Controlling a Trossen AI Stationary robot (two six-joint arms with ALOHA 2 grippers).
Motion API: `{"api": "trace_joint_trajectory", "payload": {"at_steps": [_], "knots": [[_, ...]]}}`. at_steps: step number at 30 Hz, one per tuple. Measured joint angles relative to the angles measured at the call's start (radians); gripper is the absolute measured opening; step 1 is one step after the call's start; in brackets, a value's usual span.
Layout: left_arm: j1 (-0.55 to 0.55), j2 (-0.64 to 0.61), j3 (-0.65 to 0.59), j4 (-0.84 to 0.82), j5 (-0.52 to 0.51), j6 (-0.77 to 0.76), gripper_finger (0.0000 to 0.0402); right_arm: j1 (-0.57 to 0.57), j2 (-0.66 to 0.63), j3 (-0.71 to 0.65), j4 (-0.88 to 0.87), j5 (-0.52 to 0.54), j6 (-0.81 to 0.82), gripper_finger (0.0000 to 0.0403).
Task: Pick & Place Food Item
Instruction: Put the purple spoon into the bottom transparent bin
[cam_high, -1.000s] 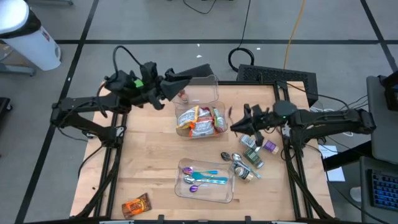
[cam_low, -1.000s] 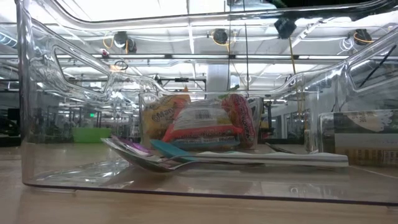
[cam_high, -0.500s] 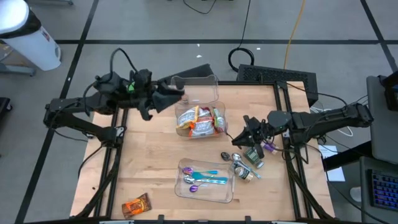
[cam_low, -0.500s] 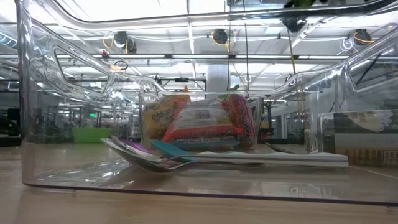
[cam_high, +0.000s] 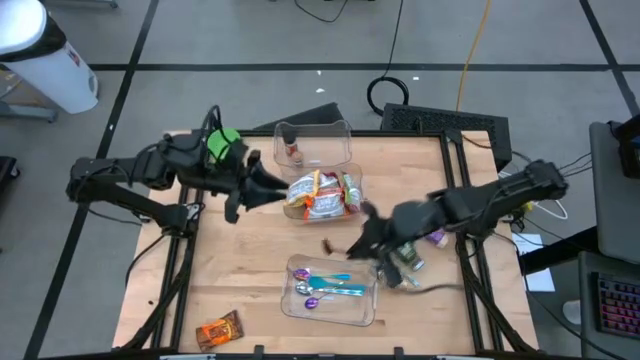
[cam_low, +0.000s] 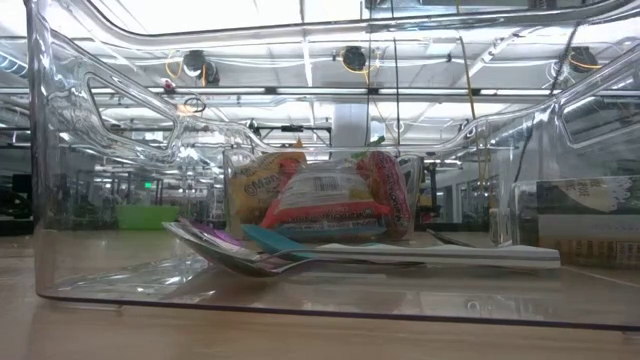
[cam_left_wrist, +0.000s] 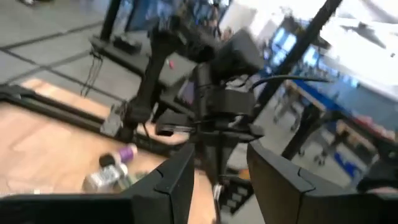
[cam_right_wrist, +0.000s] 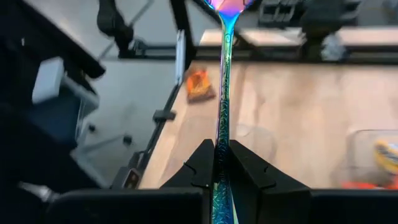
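A light wooden table (cam_high: 250, 270) is carrying everything. Toward its far edge, a clear bin (cam_high: 322, 193) holding snack packets is sitting beside another clear bin (cam_high: 312, 143) with a small bottle in it. Nearer the front edge, a clear tray (cam_high: 330, 290) is holding coloured spoons. An orange snack packet (cam_high: 219, 329) is lying at the front left corner. On the right side, small bottles and packets (cam_high: 415, 255) are lying loose, partly hidden under the right arm.

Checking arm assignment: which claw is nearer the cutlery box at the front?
Right. The right claw, shut on a spoon, hangs just off the cutlery box. The left claw is farther back, beside the snack box.
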Motion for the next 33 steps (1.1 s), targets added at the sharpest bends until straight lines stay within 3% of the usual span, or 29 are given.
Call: {"api": "trace_joint_trajectory", "payload": {"at_steps": [9, 19, 33], "knots": [[-0.057, 0.001, 0.000, -0.068, 0.002, 0.110, 0.0152, 0.039, 0.274, 0.191, -0.083, -0.028, 0.277, 0.0014], [-0.058, -0.010, 0.000, -0.084, 0.001, 0.196, 0.0152, 0.055, 0.449, 0.190, -0.253, -0.005, 0.408, 0.0014], [-0.058, -0.011, 0.000, -0.137, -0.002, 0.216, 0.0152, 0.042, 0.616, 0.190, -0.289, -0.081, 0.466, 0.0014]]}}
